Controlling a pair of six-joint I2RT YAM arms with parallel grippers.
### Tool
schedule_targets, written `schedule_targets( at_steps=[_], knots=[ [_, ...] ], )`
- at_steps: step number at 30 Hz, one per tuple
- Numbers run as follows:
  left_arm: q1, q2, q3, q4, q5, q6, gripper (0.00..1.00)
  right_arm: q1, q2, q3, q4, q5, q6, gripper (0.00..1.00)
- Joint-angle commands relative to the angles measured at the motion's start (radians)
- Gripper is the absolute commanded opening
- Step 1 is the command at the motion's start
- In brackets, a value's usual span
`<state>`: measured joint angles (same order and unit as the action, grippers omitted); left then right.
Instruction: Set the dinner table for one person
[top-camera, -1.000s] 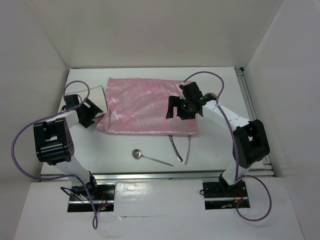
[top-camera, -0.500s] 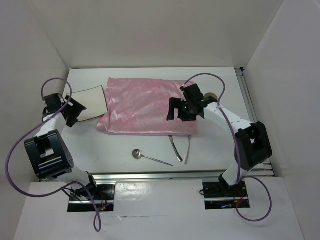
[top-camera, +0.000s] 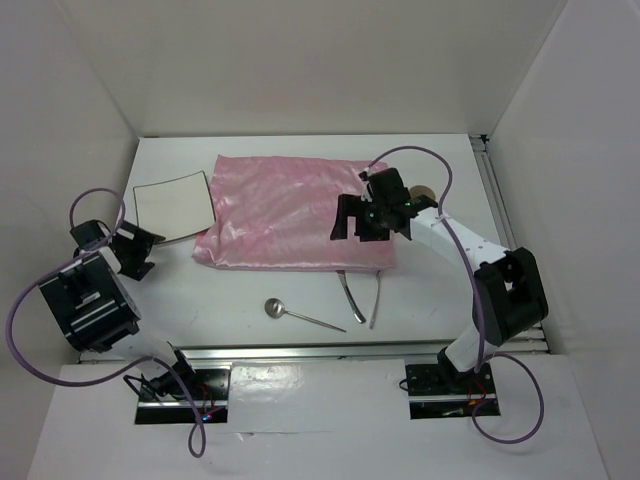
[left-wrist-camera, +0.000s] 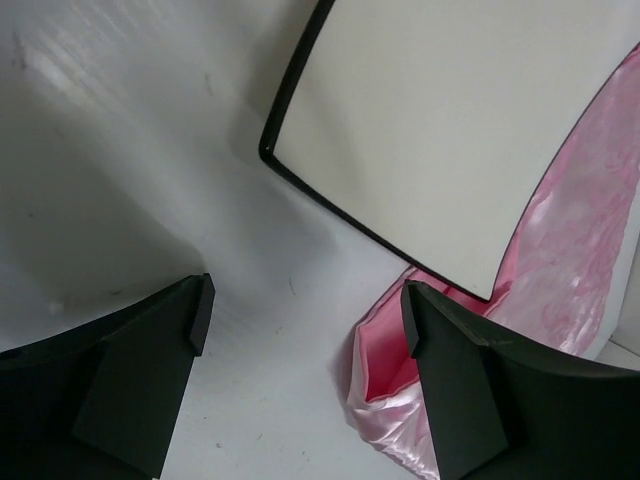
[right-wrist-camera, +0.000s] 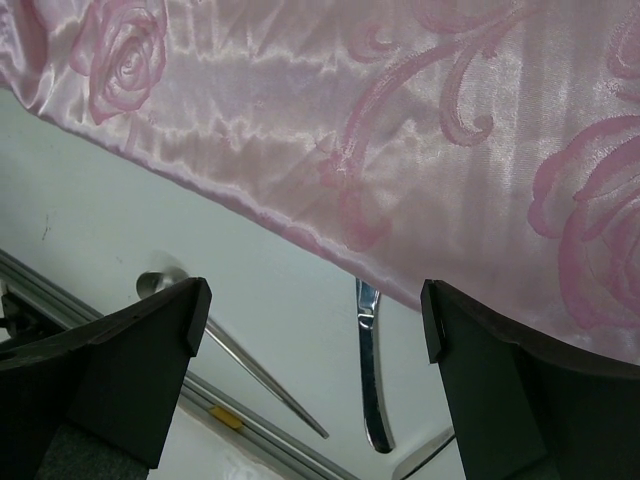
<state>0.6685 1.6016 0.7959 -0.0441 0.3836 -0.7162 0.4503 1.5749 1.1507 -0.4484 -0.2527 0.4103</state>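
The white dinner table carries a shiny pink mat in its middle. A square white plate with a dark rim lies at the mat's left edge; the left wrist view shows it over the mat's corner. A spoon, a knife and a second utensil lie near the front. My left gripper is open and empty, left of the mat. My right gripper is open and empty above the mat's right part.
A silver rail runs along the table's near edge and another along the right side. White walls close in the left, back and right. A small round tan object sits behind the right arm.
My left arm has swung away from the plate towards the left wall and the front. The plate now lies mostly uncovered. The right gripper has barely moved.
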Motion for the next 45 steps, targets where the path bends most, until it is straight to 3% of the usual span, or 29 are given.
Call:
schedule_targets(
  at_steps=[1,12,21,25,32,37,45],
  knots=[
    [-0.003,0.008,-0.01,0.134,0.044,-0.031,0.94,0.008,-0.027,-0.008,0.063,-0.028,-0.005,1.0],
    [-0.003,0.13,-0.044,0.349,0.047,-0.097,0.84,0.008,0.023,-0.008,0.102,-0.048,-0.024,1.0],
    [-0.003,0.205,-0.044,0.417,0.057,-0.117,0.77,0.008,0.091,0.01,0.14,-0.066,-0.015,1.0],
    [0.02,0.216,-0.055,0.458,0.087,-0.138,0.66,0.008,0.114,0.032,0.14,-0.076,-0.015,1.0],
    [0.051,0.144,-0.083,0.472,0.109,-0.151,0.33,0.008,0.135,0.066,0.14,-0.095,-0.005,1.0],
    [0.062,0.086,-0.072,0.495,0.161,-0.204,0.02,0.008,0.126,0.066,0.14,-0.114,0.005,1.0],
    [0.062,-0.06,-0.061,0.506,0.218,-0.266,0.0,0.008,0.086,0.047,0.131,-0.102,0.025,1.0]
  ],
)
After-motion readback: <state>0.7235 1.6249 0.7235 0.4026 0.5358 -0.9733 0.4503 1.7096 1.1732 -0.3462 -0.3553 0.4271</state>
